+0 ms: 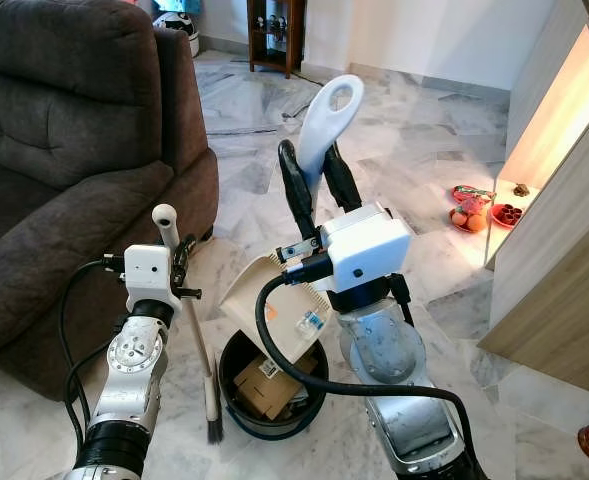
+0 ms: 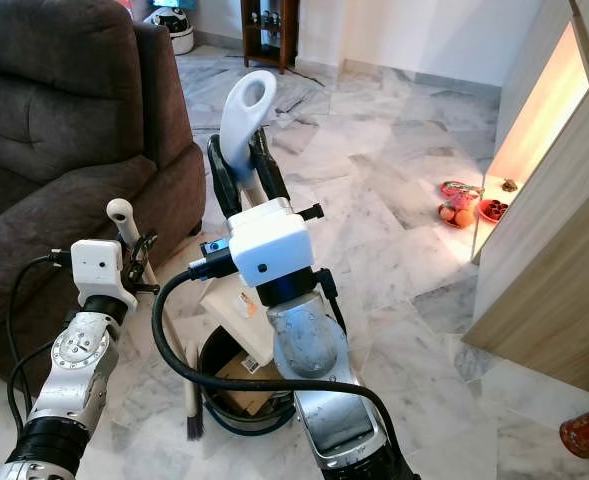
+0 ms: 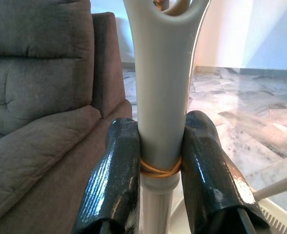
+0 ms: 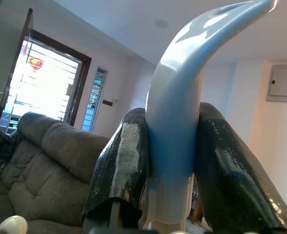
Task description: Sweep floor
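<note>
My right gripper [image 1: 309, 153] is shut on the pale blue looped handle [image 1: 330, 118] of a cream dustpan [image 1: 262, 300]. The pan tilts downward over a black round bin [image 1: 236, 418] that holds cardboard scraps [image 1: 264, 385]. In the right wrist view both black fingers [image 4: 124, 161] clamp the handle [image 4: 180, 97]. My left gripper [image 1: 179, 262] is shut on the cream shaft of a hand brush [image 1: 196, 330], which stands upright with its dark bristles [image 1: 213, 428] on the floor beside the bin. In the left wrist view the brush shaft [image 3: 162, 73] sits between the fingers [image 3: 115, 180], with an orange rubber band [image 3: 158, 168] around it.
A dark brown sofa [image 1: 64, 150] fills the left, close to my left arm. A wooden cabinet [image 1: 564, 250] lines the right, with red dishes of fruit [image 1: 474, 210] on the floor by its lit opening. A dark wooden shelf [image 1: 274, 30] stands far back. Marble floor stretches ahead.
</note>
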Available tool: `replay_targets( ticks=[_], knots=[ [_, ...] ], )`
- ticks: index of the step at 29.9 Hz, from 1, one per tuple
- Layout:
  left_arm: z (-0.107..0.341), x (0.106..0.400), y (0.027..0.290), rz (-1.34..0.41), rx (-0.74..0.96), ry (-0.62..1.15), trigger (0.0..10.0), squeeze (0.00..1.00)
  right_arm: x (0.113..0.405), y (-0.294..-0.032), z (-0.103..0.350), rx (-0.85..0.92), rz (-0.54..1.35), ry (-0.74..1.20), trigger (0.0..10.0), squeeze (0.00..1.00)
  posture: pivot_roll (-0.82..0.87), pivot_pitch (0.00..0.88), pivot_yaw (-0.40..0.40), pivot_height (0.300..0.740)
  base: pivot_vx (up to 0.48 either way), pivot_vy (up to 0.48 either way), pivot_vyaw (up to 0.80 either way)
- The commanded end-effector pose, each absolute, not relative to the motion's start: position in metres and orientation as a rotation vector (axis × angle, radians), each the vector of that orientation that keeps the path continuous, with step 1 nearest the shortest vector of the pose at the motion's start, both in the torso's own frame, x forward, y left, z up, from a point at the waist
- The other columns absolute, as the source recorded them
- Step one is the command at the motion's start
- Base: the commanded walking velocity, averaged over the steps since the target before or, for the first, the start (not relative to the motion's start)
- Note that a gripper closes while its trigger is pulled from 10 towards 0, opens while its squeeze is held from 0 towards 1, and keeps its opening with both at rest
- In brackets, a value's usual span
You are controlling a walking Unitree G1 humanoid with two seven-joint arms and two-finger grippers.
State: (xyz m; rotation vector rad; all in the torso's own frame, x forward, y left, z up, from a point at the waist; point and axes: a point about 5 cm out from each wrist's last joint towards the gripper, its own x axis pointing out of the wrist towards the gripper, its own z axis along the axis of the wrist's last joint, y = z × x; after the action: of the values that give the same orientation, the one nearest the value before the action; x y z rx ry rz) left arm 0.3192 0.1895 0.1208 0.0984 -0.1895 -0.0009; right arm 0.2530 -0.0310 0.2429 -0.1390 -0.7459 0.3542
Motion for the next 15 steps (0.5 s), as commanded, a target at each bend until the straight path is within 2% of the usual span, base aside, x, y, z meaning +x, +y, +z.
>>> replay_targets(
  ticks=[1,15],
  knots=[
    [0.1326,0.3201,0.1855,-0.022,0.110,-0.257,10.0,0.00,0.2401,-0.0298,0.2650,-0.104,0.365,-0.875,10.0,0.00,-0.01,0.060,-0.025,0.740,0.000,0.000,0.00],
    [0.1328,0.3205,0.1836,-0.031,0.116,-0.262,10.0,0.00,0.2413,-0.0281,0.2636,-0.132,0.360,-0.865,10.0,0.00,-0.01,0.056,-0.027,0.740,0.000,0.000,0.00]
  ],
)
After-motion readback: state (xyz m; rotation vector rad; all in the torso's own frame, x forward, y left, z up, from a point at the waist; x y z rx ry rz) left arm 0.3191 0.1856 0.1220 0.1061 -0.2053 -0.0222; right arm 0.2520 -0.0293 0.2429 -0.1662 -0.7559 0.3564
